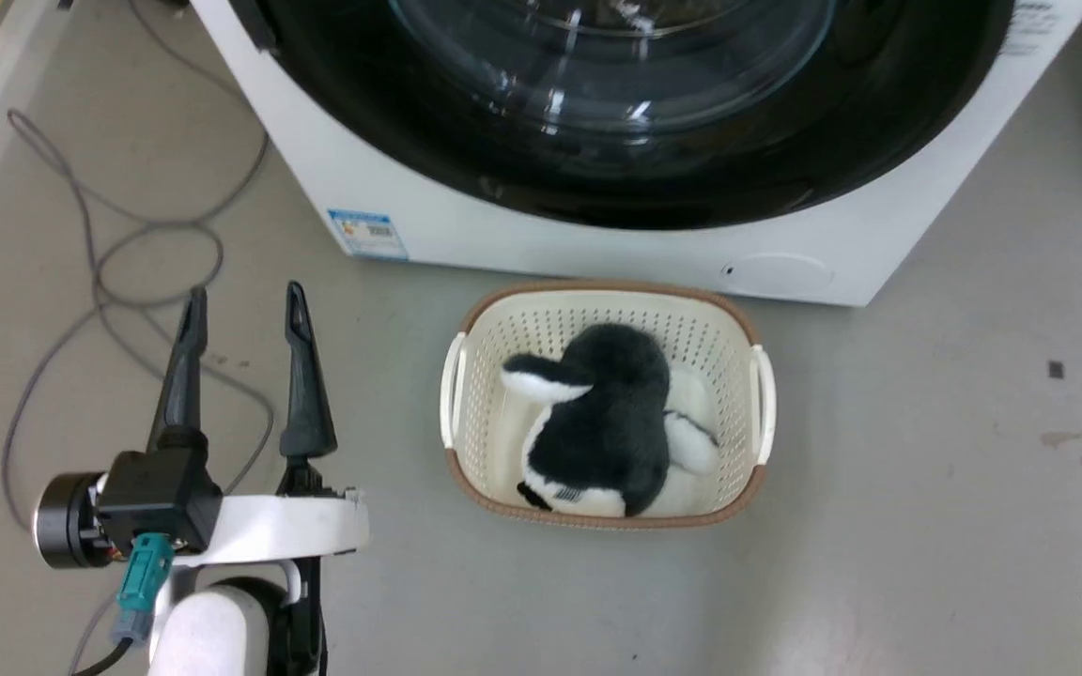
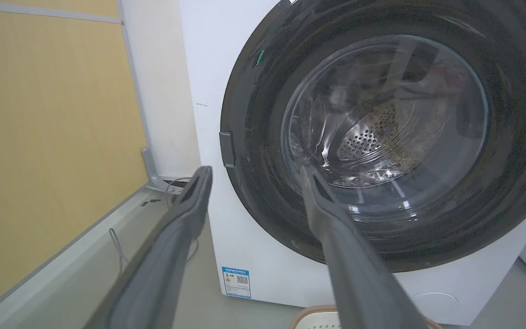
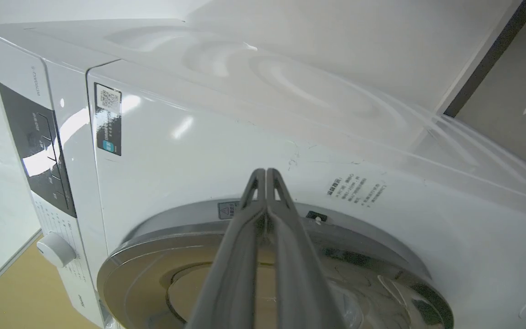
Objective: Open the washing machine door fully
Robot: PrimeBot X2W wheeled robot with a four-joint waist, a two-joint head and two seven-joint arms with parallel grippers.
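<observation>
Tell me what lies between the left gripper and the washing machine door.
Nothing: in the left wrist view the open left gripper faces the washing machine door across empty air. In the head view, a grey cable crosses the floor there.

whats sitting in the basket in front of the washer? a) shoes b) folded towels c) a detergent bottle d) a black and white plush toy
d: a black and white plush toy lies inside the cream basket on the floor before the washing machine.
</observation>
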